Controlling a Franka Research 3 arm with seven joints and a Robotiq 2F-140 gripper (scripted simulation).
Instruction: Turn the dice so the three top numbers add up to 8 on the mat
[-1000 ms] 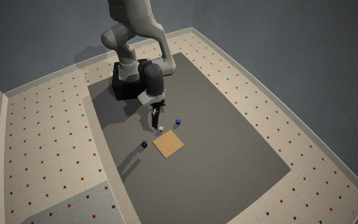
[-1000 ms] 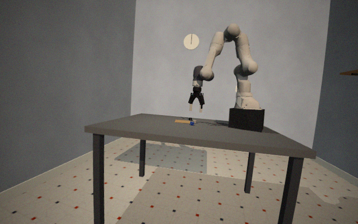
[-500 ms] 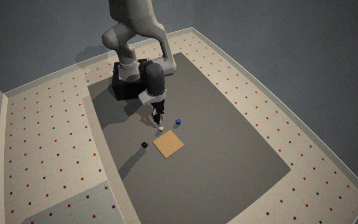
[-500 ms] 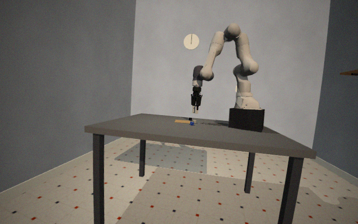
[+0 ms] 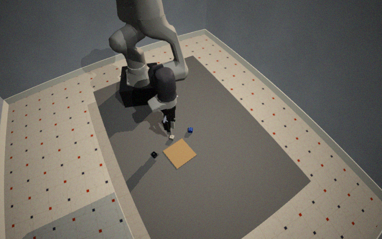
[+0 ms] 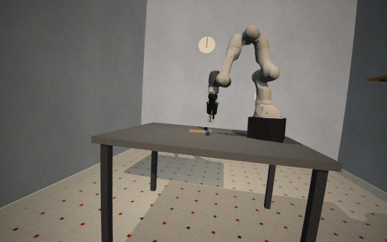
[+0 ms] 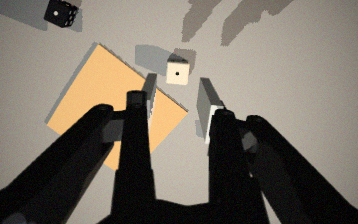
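Where hanging, gripper: above the table, pointing down, with a visible gap below the tips in the exterior view.
Fingers: narrow but parted, gripping nothing; set roughly parallel, to either side of the white die in the wrist view, without touching it.
White die: on the table, off the mat, near its edge on the base side; showing one dark pip on top.
Black die: also on the table, just beside a mat corner but apart from it; showing a single white pip on top, with more pips down one side.
Blue die: on the table too, near the mat's base-side corner, apart from both other dice; marked with several pale pips on top, too small to count surely; outside the wrist view.
Mat: orange, square, lying flat on the table; partly behind a finger in the wrist view; bearing none of the three dice.
Total on top: impossible to tell without a sure count on blue.
Arm: arched high from the base, then bent down to the gripper.
Base block: black, standing on the table, well apart from the dice.
Shadows: spread across the table, with a long one running away beside the black die.
Wall disc: pale and round, with a dark upright line.

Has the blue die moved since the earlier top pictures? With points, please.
No. The blue die (image 5: 190, 129) (image 6: 207, 133) appears unmoved: judged against the tan mat (image 5: 179, 153) (image 6: 197, 131) in the top view, it keeps its place beyond the same corner.
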